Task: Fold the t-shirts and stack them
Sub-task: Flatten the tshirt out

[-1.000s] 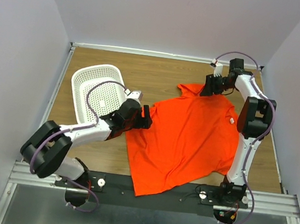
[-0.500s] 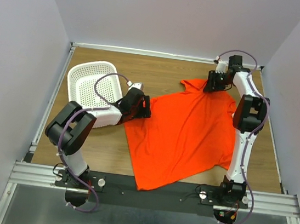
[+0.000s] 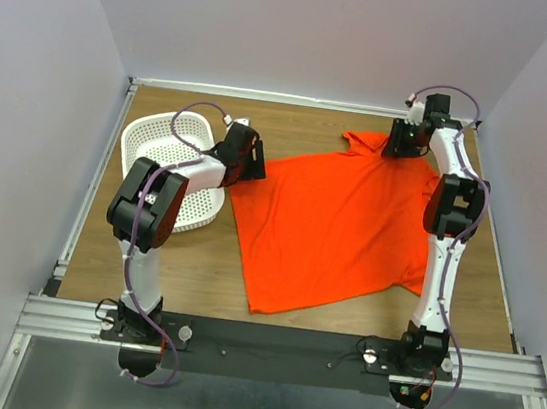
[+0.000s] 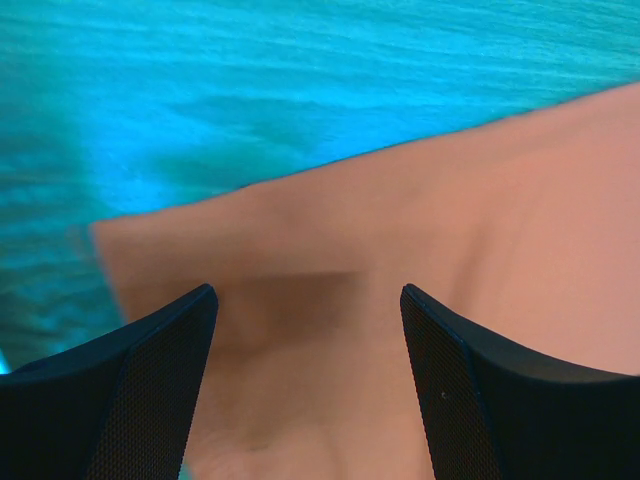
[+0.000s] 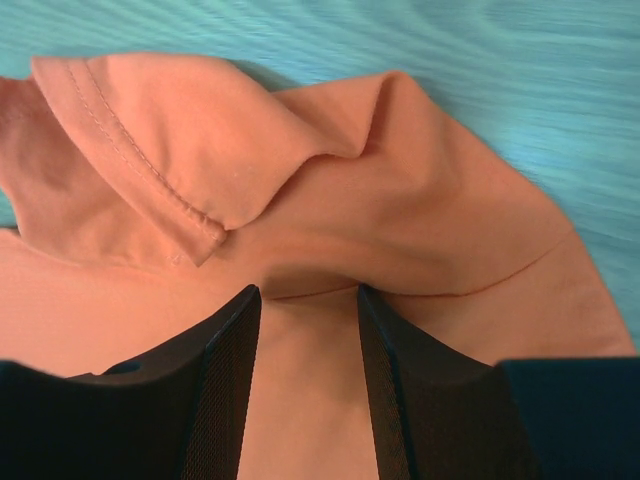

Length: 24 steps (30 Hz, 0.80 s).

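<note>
The orange-red t-shirt (image 3: 337,223) lies spread mostly flat on the wooden table, right of centre. My left gripper (image 3: 259,162) is at its far left corner. In the left wrist view the jaws (image 4: 308,300) stand wide apart with flat cloth (image 4: 400,220) between them. My right gripper (image 3: 399,145) is at the shirt's far right shoulder. In the right wrist view its jaws (image 5: 305,295) stand a little apart over smooth cloth (image 5: 420,230), with a folded-over sleeve hem (image 5: 130,130) just ahead.
A white perforated basket (image 3: 141,137) sits on the table at the left, under the left arm's forearm. The back wall is close behind both grippers. The table's right edge is near the right arm (image 3: 450,208).
Both grippers moved toward the back wall and the shirt slid with them and flattened out. The left arm swung over the basket, which shifted slightly left.
</note>
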{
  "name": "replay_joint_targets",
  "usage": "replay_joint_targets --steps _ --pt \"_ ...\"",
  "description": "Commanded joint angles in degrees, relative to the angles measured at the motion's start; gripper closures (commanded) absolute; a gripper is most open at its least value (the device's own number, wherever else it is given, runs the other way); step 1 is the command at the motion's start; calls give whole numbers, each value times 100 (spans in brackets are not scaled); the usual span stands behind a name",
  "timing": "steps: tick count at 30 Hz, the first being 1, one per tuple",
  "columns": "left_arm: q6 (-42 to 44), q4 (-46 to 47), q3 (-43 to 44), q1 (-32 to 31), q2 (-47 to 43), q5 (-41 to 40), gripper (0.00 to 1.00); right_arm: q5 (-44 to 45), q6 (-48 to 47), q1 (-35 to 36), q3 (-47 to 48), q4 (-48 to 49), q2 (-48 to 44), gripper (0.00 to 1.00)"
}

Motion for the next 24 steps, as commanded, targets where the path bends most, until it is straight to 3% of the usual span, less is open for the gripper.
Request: replay_joint_targets --steps 1,7,15,18,20,24 --pt "390 -360 341 11 101 -115 18 219 13 -316 -198 51 18 49" --pt "856 -71 465 20 -452 150 18 -976 -1032 -325 -1015 103 -824 42" --pt "1103 -202 755 125 -524 -44 19 -1352 -1016 -334 -1007 121 -1406 41" --pt "1094 -281 878 152 -330 -210 23 -2106 -910 -334 -1130 130 -1477 41" --pt "1059 -465 1062 248 -50 -490 31 -2547 -806 -325 -1262 130 -1512 40" --pt "1059 -624 1168 406 171 -606 40 -2804 -796 -325 -1429 156 -1512 40"
